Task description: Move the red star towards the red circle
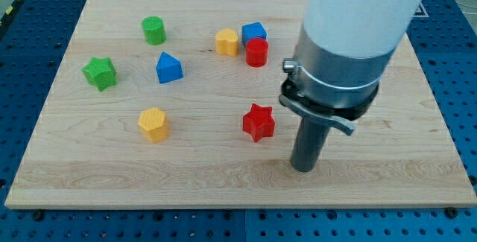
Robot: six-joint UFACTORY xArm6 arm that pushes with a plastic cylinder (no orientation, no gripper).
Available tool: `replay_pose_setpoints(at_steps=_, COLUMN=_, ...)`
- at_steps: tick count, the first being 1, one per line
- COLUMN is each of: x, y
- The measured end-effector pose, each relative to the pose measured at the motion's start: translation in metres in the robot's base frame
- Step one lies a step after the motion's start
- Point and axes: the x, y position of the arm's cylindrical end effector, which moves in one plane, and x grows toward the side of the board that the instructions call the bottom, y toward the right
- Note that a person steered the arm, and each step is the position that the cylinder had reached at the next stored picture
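Observation:
The red star [258,122] lies on the wooden board, right of the middle and toward the view's bottom. The red circle [256,52] stands above it toward the view's top, touching a blue block [253,32] and close to a yellow block [227,42]. My tip [303,167] rests on the board to the right of and below the red star, a short gap apart from it. The arm's body hides the board above the tip.
A green circle [153,30], a green star [100,73], a blue triangular block [169,68] and a yellow hexagon-like block [153,124] lie on the left half. The board's edge [238,206] runs along the view's bottom.

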Motion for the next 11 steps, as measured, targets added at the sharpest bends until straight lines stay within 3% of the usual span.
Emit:
replay_pose_setpoints(at_steps=2, x=-0.024, y=-0.061)
replay_pose_setpoints(at_steps=6, x=-0.089, y=-0.047)
replay_pose_setpoints(at_steps=10, x=-0.091, y=-0.047)
replay_pose_setpoints(at_steps=11, x=-0.068, y=-0.043)
